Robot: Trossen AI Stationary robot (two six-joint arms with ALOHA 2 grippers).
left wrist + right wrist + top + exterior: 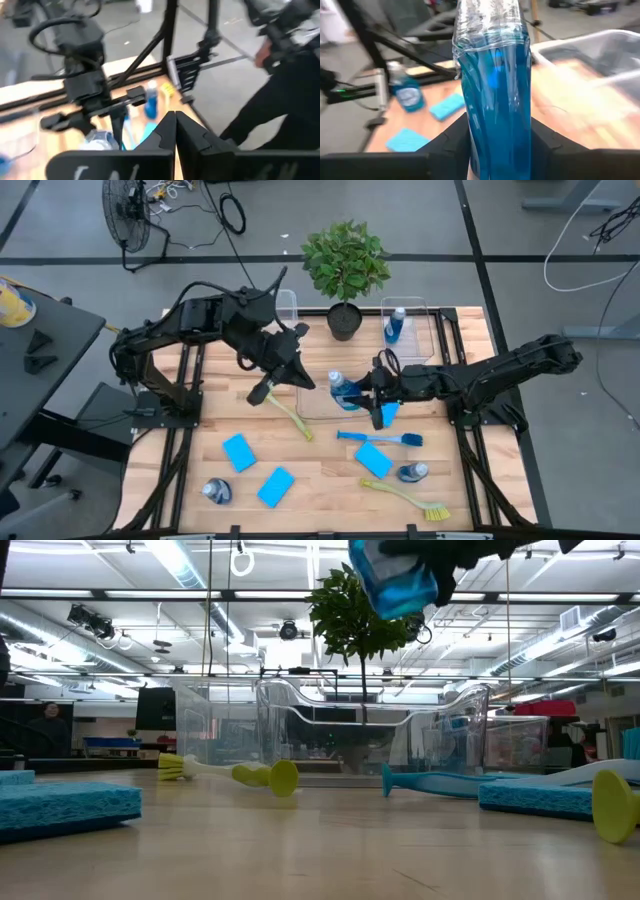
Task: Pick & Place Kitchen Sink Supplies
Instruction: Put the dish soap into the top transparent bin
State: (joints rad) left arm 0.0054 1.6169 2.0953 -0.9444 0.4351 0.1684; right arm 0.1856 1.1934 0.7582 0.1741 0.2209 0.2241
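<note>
A: L gripper (174,118) is shut tight w/ nothing in it, over the table just left of ctr, by the green brush (283,408). Clock: plant (345,265) = 12.

B: Left side?

A: All loose. Two sponges (238,451) and a loose bottle (217,492) at 7–8. That brush lies near ctr, ~9.

B: Ctr?

A: R gripper (497,127) clamps the held bottle (492,75), lifted over the ctr bin (318,402). Not dropped yet.

B: Right?

A: Binned bottle (395,326) sits in the 1 o'clock bin (432,330). On wood at 4–5: blue brush (380,438), 3rd sponge (373,460), 4th bottle (412,472), 2nd green brush (405,498). 4th sponge (389,415) is just beside R gripper.

B: Tally?

A: My guess: one placed, one in hand, nine left.

B: Held bottle's look?

A: Clear plastic, deep-blue liquid filling most of it, the far end clear.
</note>
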